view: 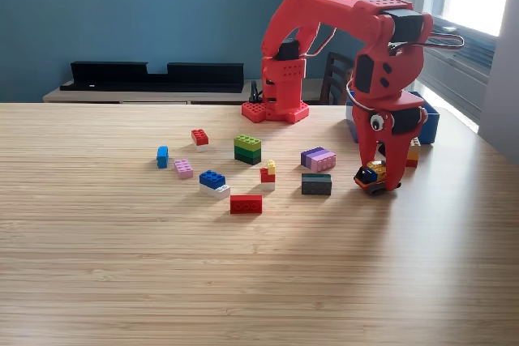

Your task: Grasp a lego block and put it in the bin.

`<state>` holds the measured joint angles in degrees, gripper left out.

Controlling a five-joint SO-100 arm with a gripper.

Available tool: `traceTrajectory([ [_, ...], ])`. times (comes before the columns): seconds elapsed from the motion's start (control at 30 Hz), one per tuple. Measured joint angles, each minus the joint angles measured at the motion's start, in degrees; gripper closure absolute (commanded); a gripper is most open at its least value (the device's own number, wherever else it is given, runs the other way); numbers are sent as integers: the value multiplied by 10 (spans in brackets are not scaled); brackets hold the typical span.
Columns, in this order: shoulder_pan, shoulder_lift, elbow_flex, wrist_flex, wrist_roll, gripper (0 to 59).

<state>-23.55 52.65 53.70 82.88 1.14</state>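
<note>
The red plastic five-joint arm [340,30] is standing on its base at the far side of the light wooden desk [243,281] and is bending forward and down toward the exterior view's right. Its red fingers [379,174] are reaching down to the desk surface and are closing around a small multicoloured lego block with yellow, blue and orange parts [371,174], which is sitting on the desk between them; the fingers appear to be pinching it, though whether both are truly touching cannot be told.

The open-topped rectangular blue plastic bin with low walls [428,123] is sitting on the desk behind the gripper, toward the exterior view's right, largely hidden by the arm's wrist.

Other blocks are lying scattered across the middle of the desk: a small light-blue block [162,155], a red-and-white block [199,138], a pink block [184,168], a blue-on-white stack [214,183], a flat red brick [246,204], a green stacked block [247,148], a small red-and-yellow piece [268,173], a purple-and-pink block [318,159] and a dark grey-green brick [316,184]. The dark brick is lying just beside the gripper, on the exterior view's left of it.
</note>
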Motion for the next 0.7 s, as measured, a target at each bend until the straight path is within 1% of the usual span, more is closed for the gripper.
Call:
traceTrajectory([
  [0.1,11,27,0,2,-10,586],
  [0.2,12,83,4,2,-17,586],
  [0.27,11,127,21,2,-18,586],
  [0.4,-8,208,80,2,-18,586],
  [0.57,-69,285,170,2,-26,586],
  [0.7,-127,331,207,11,-26,586],
])
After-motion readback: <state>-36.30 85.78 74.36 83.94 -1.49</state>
